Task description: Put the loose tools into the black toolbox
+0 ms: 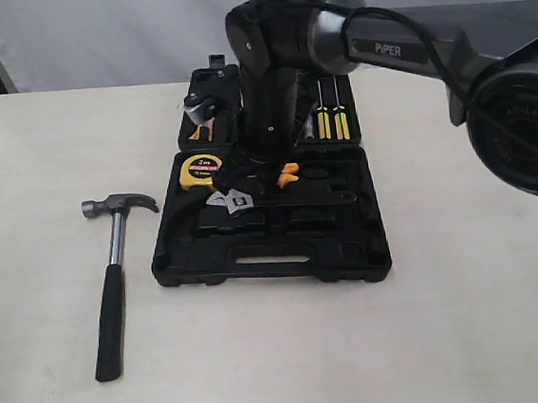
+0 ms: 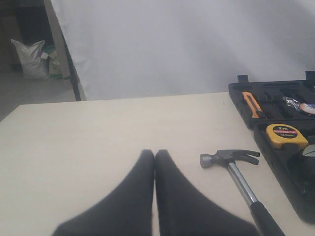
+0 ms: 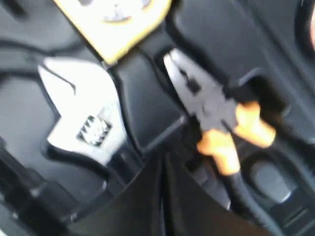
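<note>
Over the black toolbox (image 1: pixel 276 273), your right gripper (image 3: pixel 162 169) hangs, jaws pressed together, empty; the wrench (image 1: pixel 236 202) lies inside. Hammer (image 1: pixel 113 264) rests on the table (image 1: pixel 453 327) beside it: next, spread your left gripper's (image 2: pixel 154 156) closed jaws.

Hammer (image 1: pixel 114 274) beside open toolbox (image 1: pixel 355 250); wrench (image 1: pixel 234 201), tape roll (image 1: pixel 201 104) inside.

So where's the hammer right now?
In the exterior view the claw hammer lies on the table at left, just left of the black toolbox without touching it, its head roughly level with the yellow tape measure.
</note>
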